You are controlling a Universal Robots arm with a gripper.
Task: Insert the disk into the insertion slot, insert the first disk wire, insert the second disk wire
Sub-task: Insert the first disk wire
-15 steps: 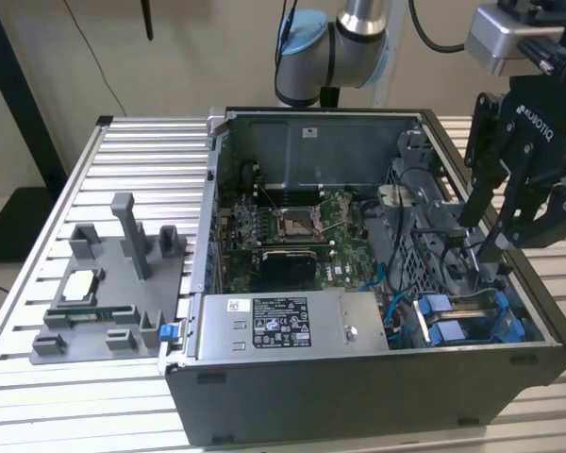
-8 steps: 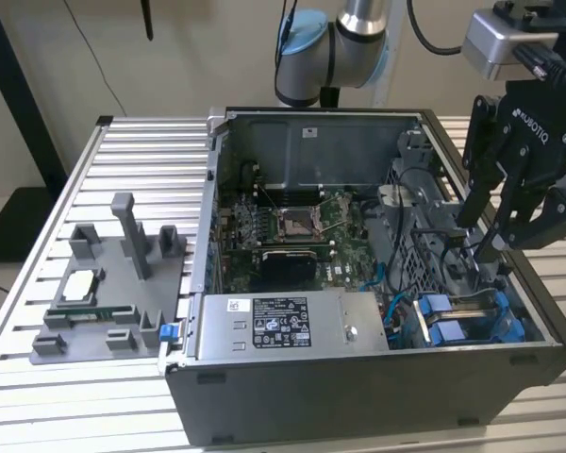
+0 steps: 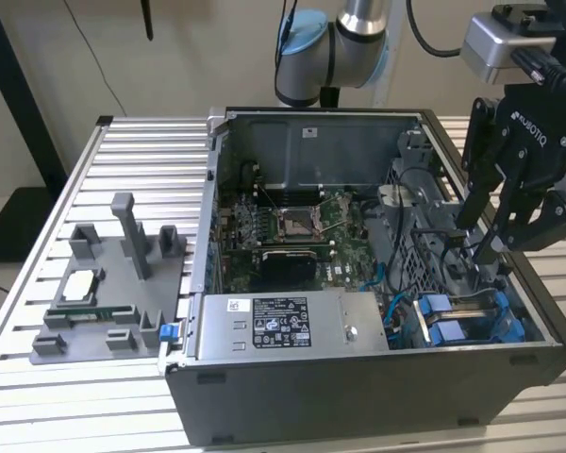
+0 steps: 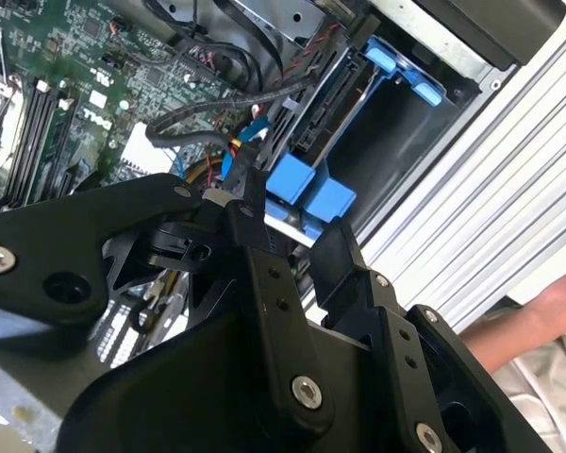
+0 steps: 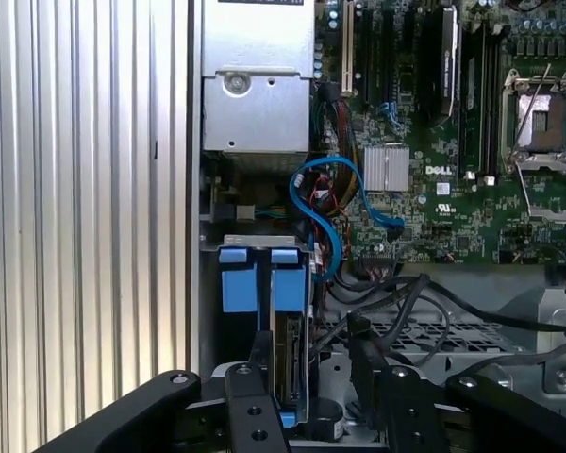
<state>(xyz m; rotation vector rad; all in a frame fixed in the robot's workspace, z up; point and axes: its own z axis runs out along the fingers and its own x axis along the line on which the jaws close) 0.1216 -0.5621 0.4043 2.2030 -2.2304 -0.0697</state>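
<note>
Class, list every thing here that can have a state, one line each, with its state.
Computer case, side panel off, inside open to view.
Disk, standing edge-on in the insertion slot.
Gripper, open, fingers clear of the disk.
CPU socket, bare, no cooler on it.
Blue cable, hanging in a loose loop; ends unclear.

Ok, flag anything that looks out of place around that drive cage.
A person's hand lies at the table edge, close to the open end effector. A blue cable loops loose next to the drive cage; I cannot tell whether its ends are plugged. Nothing looks damaged or spilled.
</note>
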